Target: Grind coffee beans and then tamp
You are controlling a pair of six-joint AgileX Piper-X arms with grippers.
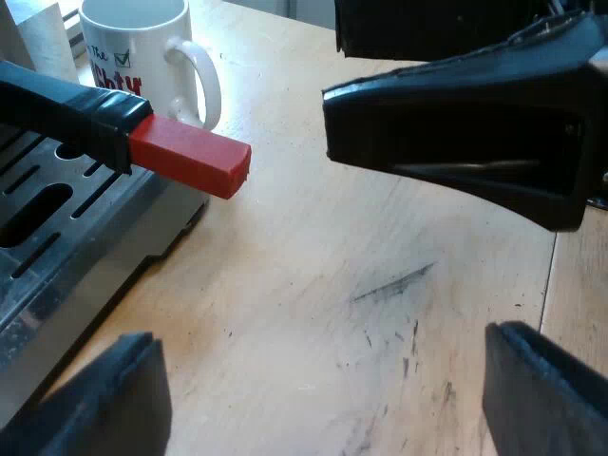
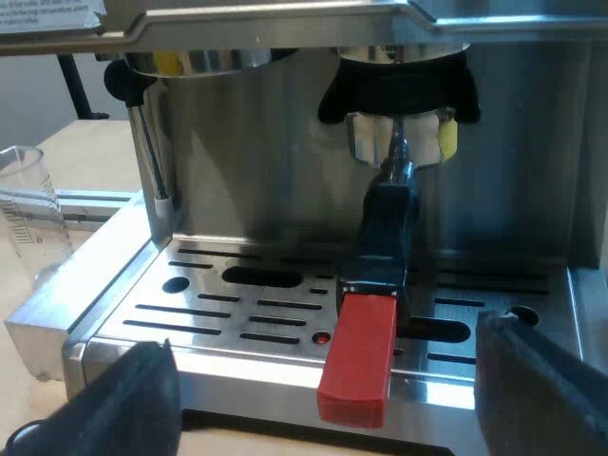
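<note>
1 holder (image 2: pixel 381 275) in machine (image 2: pixel 256 199); 1 mug (image 1: pixel 133 52); 1 measuring glass (image 2: pixel 28 218).

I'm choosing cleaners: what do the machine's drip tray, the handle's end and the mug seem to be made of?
Drip tray: brushed metal, likely stainless steel, going by its grey sheen and reflections. Handle's red end: matte, uniform colour, probably plastic or rubber. Mug: glossy white with printing, looks like glazed ceramic.

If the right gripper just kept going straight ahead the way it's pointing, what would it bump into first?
Most likely the red end of the holder's handle, which sticks out from the espresso machine toward the right gripper, between its open fingers; depth is unclear.
</note>
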